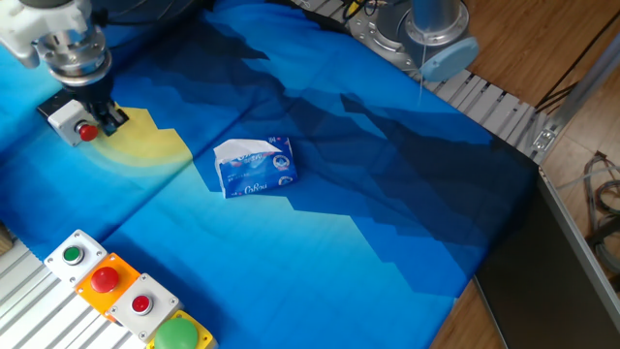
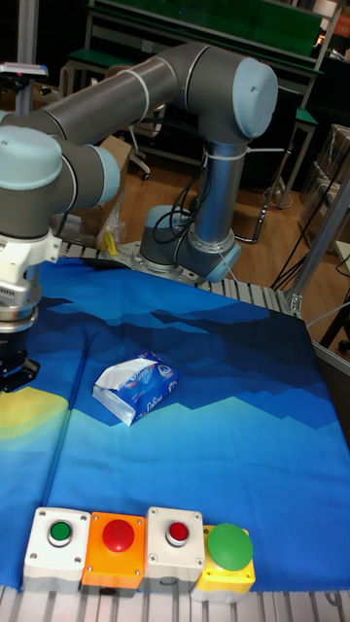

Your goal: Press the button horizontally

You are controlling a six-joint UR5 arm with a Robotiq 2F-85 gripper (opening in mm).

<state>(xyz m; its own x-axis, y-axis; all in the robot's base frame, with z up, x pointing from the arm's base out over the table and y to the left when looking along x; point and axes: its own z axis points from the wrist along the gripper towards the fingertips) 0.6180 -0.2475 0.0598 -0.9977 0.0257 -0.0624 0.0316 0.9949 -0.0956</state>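
Note:
The button (image 1: 86, 132) is small, red and round, and faces right out of a light-grey box housing (image 1: 64, 113) with a black back part, at the far left of the blue cloth. My gripper (image 1: 112, 119) hangs just to the right of the red cap, its black fingers pressed together into one tip, almost touching the cap. In the tall fixed view my gripper (image 2: 15, 373) sits at the left edge of the picture and the button is out of view.
A blue-and-white tissue pack (image 1: 256, 166) lies mid-cloth. At the front left edge a row of other buttons stands: green in white (image 1: 73, 256), red in orange (image 1: 105, 280), red in white (image 1: 141, 304), large green on yellow (image 1: 177, 335). The arm's base (image 1: 417, 29) is at the back.

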